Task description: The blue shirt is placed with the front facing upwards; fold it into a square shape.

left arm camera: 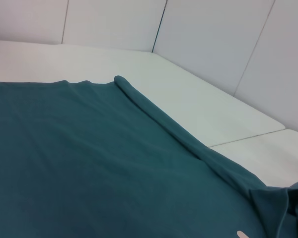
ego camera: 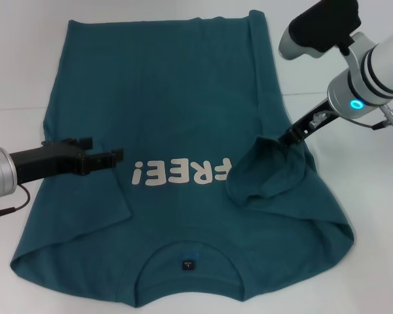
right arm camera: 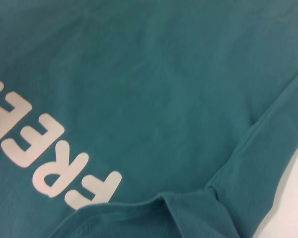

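White table [ego camera: 13, 72], lying under blue shirt [ego camera: 157, 91]; right gripper [ego camera: 289, 139] at sleeve [ego camera: 268, 171], how its jaws stand unclear; left gripper [ego camera: 108, 159] hovering, jaws fully open, holding nothing.

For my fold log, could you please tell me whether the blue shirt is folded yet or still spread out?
Mostly spread: the blue shirt lies flat with its print showing; only the two sleeves are folded inward, one with the right gripper at it.

The right gripper [ego camera: 289, 139] has its tips buried in the folded sleeve of the blue shirt [ego camera: 183, 98], so how its jaws stand cannot be told. The small neck label [ego camera: 188, 264] is too small to read. Both arms run off the head view's edges.
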Motion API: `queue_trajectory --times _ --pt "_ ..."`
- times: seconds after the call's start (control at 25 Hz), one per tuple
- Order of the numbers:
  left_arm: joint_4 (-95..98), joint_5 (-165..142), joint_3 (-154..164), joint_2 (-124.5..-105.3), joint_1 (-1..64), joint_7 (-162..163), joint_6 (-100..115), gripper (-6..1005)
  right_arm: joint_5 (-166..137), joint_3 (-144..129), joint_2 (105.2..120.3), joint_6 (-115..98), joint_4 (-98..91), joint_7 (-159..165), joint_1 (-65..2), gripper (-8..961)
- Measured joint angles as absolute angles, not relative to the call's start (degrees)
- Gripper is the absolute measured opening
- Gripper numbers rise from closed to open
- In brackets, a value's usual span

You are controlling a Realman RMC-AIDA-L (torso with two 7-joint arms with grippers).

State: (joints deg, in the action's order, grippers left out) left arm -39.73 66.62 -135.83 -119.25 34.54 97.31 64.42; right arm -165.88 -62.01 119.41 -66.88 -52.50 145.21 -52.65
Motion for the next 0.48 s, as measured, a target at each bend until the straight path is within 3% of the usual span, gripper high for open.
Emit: queue_trajectory --times 0.48 --pt "-39.73 66.62 -135.86 -119.22 34.54 97.36 64.43 888 -165.64 -65.47 119.83 -66.73 -52.07 146.60 -51.59 524"
